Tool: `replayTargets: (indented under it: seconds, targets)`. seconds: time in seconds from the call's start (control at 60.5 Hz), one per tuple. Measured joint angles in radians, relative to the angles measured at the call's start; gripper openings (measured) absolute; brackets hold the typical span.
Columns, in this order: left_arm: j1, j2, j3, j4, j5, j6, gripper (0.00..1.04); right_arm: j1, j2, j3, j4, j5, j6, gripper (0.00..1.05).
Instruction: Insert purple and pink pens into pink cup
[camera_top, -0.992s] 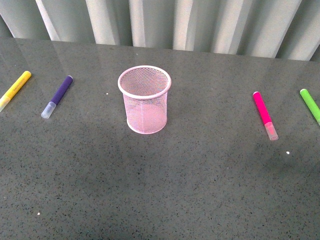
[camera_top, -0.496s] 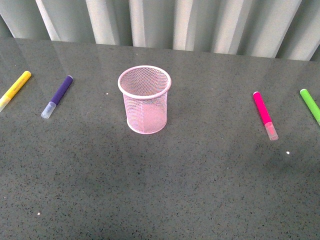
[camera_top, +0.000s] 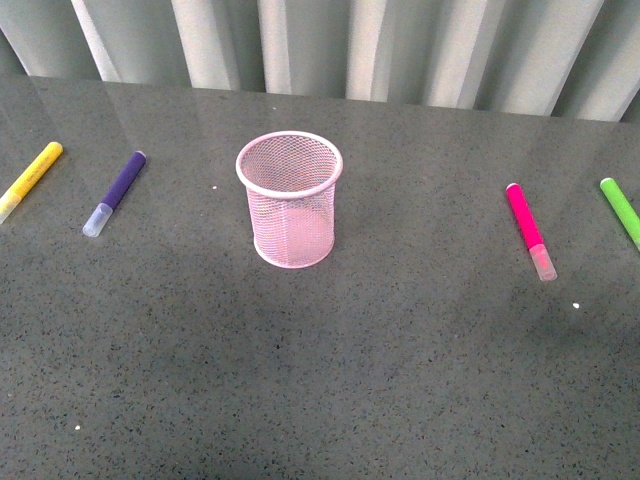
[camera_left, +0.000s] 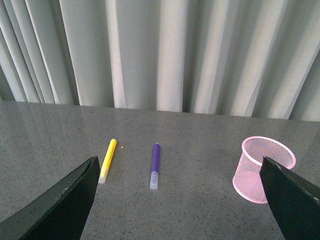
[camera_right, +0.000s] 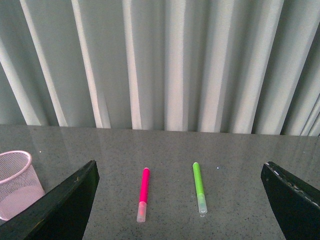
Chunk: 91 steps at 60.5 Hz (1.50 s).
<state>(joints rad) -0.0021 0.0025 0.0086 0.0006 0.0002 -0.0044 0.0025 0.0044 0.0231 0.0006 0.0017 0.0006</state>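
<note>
Lying front-to-back, purple pen (camera_top: 115, 193), pink pen (camera_top: 529, 230), caps nearest robot, pink cup (camera_top: 289, 200) upright between, left tool (camera_left: 177, 162) and right tool (camera_right: 180, 164) released

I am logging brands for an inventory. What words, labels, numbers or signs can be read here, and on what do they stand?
No text can be read in any view.
purple pen: no print shows on barrel or cap.
pink pen: none.
yellow marker: none.
green marker: none.
pink cup: plain mesh, no label.
table and curtain: no sign.
</note>
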Motion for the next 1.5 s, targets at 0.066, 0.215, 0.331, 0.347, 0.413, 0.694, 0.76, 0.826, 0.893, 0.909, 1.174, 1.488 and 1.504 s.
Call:
replayTargets:
  seconds: [0.066,0.215,0.331,0.347,0.413,0.694,0.76,0.826,0.893,0.909,1.174,1.488,1.504]
  targets:
    - [0.000,0.000,0.000,0.000,0.000,0.000,0.98,0.000,0.000,0.000,0.000,0.000,0.000,0.98]
    - [0.000,0.000,0.000,0.000,0.000,0.000,0.98,0.000,0.000,0.000,0.000,0.000,0.000,0.98]
    - [0.000,0.000,0.000,0.000,0.000,0.000,0.98,0.000,0.000,0.000,0.000,0.000,0.000,0.98]
    - [0.000,0.000,0.000,0.000,0.000,0.000,0.98,0.000,0.000,0.000,0.000,0.000,0.000,0.98]
    - [0.000,0.000,0.000,0.000,0.000,0.000,0.98,0.000,0.000,0.000,0.000,0.000,0.000,0.98]
    - [0.040,0.212,0.067,-0.163,-0.153,-0.124,0.98,0.000,0.000,0.000,0.000,0.000,0.000,0.98]
    - [0.090,0.285,0.084,-0.154,-0.120,-0.153,0.98,0.000,0.000,0.000,0.000,0.000,0.000,0.98]
    - [0.110,0.384,0.131,-0.135,-0.084,-0.162,0.98,0.000,0.000,0.000,0.000,0.000,0.000,0.98]
    - [0.105,0.484,0.184,-0.108,-0.076,-0.153,0.98,0.000,0.000,0.000,0.000,0.000,0.000,0.98]
    - [0.102,0.502,0.195,-0.108,-0.072,-0.153,0.98,0.000,0.000,0.000,0.000,0.000,0.000,0.98]
    - [0.040,1.090,0.574,-0.157,0.018,-0.069,0.98,0.000,0.000,0.000,0.000,0.000,0.000,0.98]
    - [0.005,1.466,0.915,-0.246,0.021,-0.052,0.98,0.000,0.000,0.000,0.000,0.000,0.000,0.98]
    - [0.005,1.477,0.922,-0.248,0.022,-0.052,0.98,0.000,0.000,0.000,0.000,0.000,0.000,0.98]
